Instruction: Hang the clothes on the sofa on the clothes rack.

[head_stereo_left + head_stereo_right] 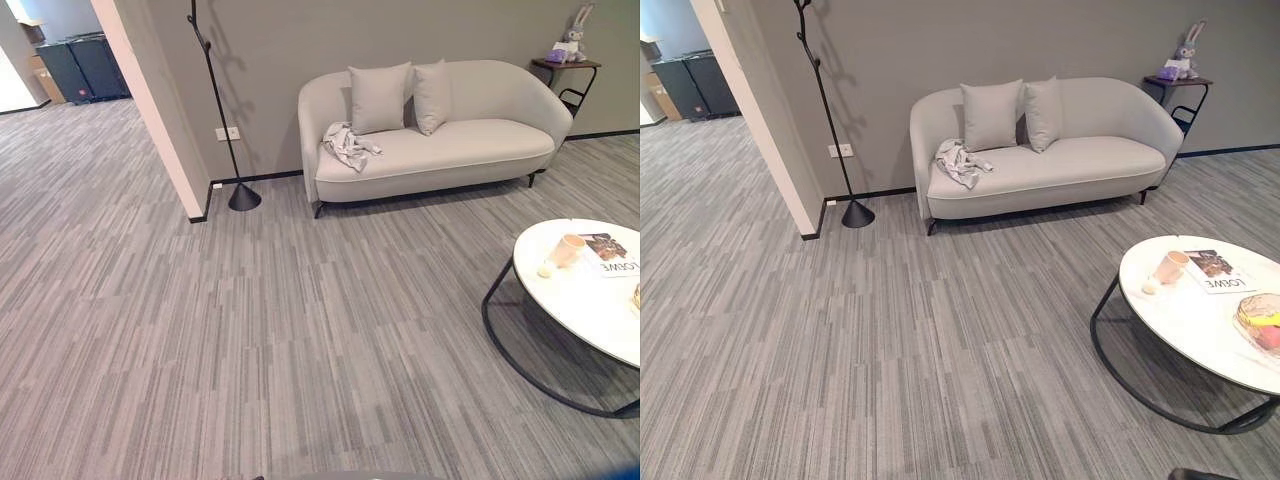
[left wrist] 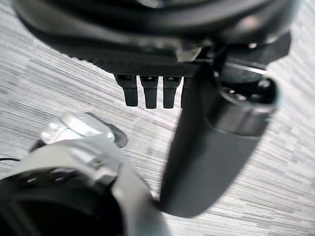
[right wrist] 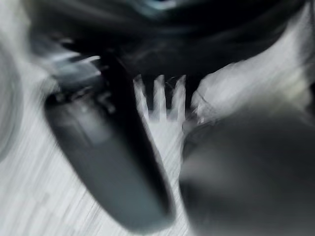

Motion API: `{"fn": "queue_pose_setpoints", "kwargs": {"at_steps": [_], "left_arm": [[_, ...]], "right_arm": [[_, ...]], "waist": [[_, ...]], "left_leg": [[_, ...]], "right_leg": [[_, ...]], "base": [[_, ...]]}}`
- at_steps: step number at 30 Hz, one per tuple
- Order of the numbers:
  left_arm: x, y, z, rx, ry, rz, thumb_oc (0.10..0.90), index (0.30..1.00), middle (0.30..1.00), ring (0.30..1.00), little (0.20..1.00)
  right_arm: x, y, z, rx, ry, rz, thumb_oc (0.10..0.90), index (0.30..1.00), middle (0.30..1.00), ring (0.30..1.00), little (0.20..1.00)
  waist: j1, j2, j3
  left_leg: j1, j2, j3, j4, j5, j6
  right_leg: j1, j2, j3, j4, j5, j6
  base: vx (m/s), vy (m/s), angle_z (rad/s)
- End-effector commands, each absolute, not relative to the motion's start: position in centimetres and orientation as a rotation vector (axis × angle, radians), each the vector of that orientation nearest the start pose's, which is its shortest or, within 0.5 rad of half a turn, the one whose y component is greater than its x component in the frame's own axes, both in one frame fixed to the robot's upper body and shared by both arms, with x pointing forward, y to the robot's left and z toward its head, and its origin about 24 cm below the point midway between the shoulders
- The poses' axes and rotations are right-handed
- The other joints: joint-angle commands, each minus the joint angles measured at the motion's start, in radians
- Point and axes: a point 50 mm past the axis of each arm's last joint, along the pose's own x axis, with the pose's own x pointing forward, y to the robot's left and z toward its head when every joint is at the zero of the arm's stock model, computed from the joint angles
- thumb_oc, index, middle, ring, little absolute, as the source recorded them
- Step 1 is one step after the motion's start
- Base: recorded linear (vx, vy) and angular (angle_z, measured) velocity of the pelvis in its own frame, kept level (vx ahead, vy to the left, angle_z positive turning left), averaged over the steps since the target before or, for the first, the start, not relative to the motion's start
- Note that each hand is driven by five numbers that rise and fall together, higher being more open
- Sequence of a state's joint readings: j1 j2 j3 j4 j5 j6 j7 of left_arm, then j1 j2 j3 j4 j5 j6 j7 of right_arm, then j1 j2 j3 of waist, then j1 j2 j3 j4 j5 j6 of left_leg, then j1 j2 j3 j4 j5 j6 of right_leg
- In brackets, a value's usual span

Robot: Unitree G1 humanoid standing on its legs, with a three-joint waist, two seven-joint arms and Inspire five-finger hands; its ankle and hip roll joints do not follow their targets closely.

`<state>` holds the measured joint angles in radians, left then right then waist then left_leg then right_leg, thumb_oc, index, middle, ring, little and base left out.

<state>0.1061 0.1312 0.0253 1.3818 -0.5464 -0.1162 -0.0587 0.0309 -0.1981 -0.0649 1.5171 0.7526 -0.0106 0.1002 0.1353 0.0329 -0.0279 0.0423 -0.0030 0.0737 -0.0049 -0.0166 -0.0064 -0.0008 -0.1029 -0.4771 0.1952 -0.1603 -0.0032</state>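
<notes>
— Grey carpet; where's the clothing?
— Crumpled clothes on sofa, rack beside it.
— Hands?
— Left hand hangs, fingers straight, empty. Right hand blurred, can't tell.

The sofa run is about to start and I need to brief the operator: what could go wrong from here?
1. The round table stands at the right with a cup near its edge; passing close may knock it.
2. The garment lies crumpled beside the cushions, so a grasp might snag a cushion.
3. The clothes rack is a thin pole on a small base; tugging cloth onto it could tip it.
</notes>
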Motion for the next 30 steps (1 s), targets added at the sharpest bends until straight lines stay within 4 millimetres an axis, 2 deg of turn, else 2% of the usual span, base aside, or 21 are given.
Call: {"fn": "queue_pose_setpoints", "kwargs": {"at_steps": [1,5,6,8,9,10,12,14,21,26,30], "left_arm": [[3.5,20.8,-17.5,-0.296,1.257,0.428,0.800,0.900,0.900,0.900,0.900],[4.3,20.8,-17.4,-0.232,1.236,0.371,0.800,0.900,0.900,0.900,0.900],[5.1,20.5,-17.4,-0.195,1.219,0.318,0.800,0.900,0.900,0.900,0.900],[5.5,20.3,-17.3,-0.176,1.211,0.285,0.800,0.900,0.900,0.900,0.900],[6.4,19.6,-17.3,-0.106,1.204,0.169,0.800,0.900,0.900,0.900,0.900],[6.4,19.6,-17.3,-0.106,1.204,0.169,0.800,0.900,0.900,0.900,0.900],[7.2,18.4,-17.3,0.024,1.202,-0.026,0.800,0.900,0.900,0.900,0.900],[8.1,17.9,-17.1,0.149,1.177,-0.182,0.800,0.900,0.900,0.900,0.900],[9.0,18.4,-16.9,0.211,1.163,-0.189,0.800,0.900,0.900,0.900,0.900],[7.0,18.5,-17.4,0.242,1.273,-0.197,0.800,0.900,0.900,0.900,0.900],[6.6,18.2,-17.5,0.240,1.284,-0.204,0.800,0.900,0.900,0.900,0.900]], "right_arm": [[2.5,-22.5,-17.3,0.508,1.333,-0.638,0.800,0.900,0.900,0.900,0.900],[4.1,-22.4,-17.3,0.447,1.308,-0.556,0.800,0.900,0.900,0.900,0.900],[5.3,-22.0,-17.3,0.379,1.295,-0.463,0.800,0.900,0.900,0.900,0.900],[5.9,-21.7,-17.2,0.336,1.288,-0.413,0.800,0.900,0.900,0.900,0.900],[7.1,-21.1,-17.2,0.208,1.289,-0.270,0.800,0.900,0.900,0.900,0.900],[7.1,-21.1,-17.2,0.207,1.289,-0.270,0.800,0.900,0.900,0.900,0.900],[8.0,-20.2,-17.2,0.001,1.309,-0.040,0.800,0.900,0.900,0.900,0.900],[8.0,-19.7,-17.2,-0.135,1.325,0.113,0.800,0.900,0.900,0.900,0.900],[8.4,-20.1,-17.1,-0.340,1.321,0.260,0.800,0.900,0.900,0.900,0.900],[7.3,-20.2,-17.3,-0.449,1.377,0.358,0.800,0.900,0.900,0.900,0.900],[7.1,-20.6,-17.3,-0.471,1.385,0.358,0.800,0.900,0.900,0.900,0.900]], "waist": [[0.022,-0.034,0.009],[0.021,-0.035,0.008],[0.019,-0.036,0.008],[0.017,-0.037,0.008],[0.016,-0.038,0.008],[0.016,-0.038,0.008],[0.014,-0.038,0.009],[0.010,-0.038,0.008],[0.003,-0.039,0.013],[-0.011,-0.040,0.015],[-0.017,-0.037,0.014]], "left_leg": [[0.008,0.040,0.038,-0.077,0.023,-0.053],[0.012,0.039,0.039,-0.077,0.021,-0.050],[0.015,0.039,0.041,-0.076,0.019,-0.048],[0.016,0.039,0.042,-0.075,0.018,-0.048],[0.017,0.038,0.042,-0.073,0.017,-0.045],[0.017,0.038,0.042,-0.073,0.016,-0.045],[0.019,0.036,0.043,-0.072,0.012,-0.042],[0.024,0.036,0.047,-0.071,0.005,-0.041],[0.030,0.035,0.054,-0.067,0.000,-0.036],[0.034,0.036,0.064,-0.068,-0.003,-0.034],[0.037,0.034,0.069,-0.070,-0.005,-0.032]], "right_leg": [[0.073,-0.069,-0.022,-0.258,0.183,0.106],[0.074,-0.069,-0.018,-0.257,0.182,0.105],[0.075,-0.069,-0.014,-0.256,0.181,0.105],[0.074,-0.069,-0.011,-0.254,0.181,0.105],[0.075,-0.070,-0.009,-0.251,0.180,0.105],[0.075,-0.070,-0.009,-0.251,0.180,0.105],[0.075,-0.071,-0.007,-0.247,0.179,0.105],[0.078,-0.070,-0.003,-0.246,0.175,0.106],[0.077,-0.069,0.010,-0.242,0.171,0.104],[0.076,-0.063,0.024,-0.241,0.167,0.101],[0.079,-0.062,0.027,-0.243,0.168,0.101]], "base": [[0.00,0.000,0.00],[0.00,0.000,0.00],[0.00,0.000,0.00],[0.00,0.000,0.00],[0.00,0.000,0.00],[0.00,0.000,0.00],[0.00,0.000,0.00],[0.00,0.000,0.00],[0.01,0.003,-0.05],[0.01,0.004,-0.03],[0.02,0.010,-0.04]]}}
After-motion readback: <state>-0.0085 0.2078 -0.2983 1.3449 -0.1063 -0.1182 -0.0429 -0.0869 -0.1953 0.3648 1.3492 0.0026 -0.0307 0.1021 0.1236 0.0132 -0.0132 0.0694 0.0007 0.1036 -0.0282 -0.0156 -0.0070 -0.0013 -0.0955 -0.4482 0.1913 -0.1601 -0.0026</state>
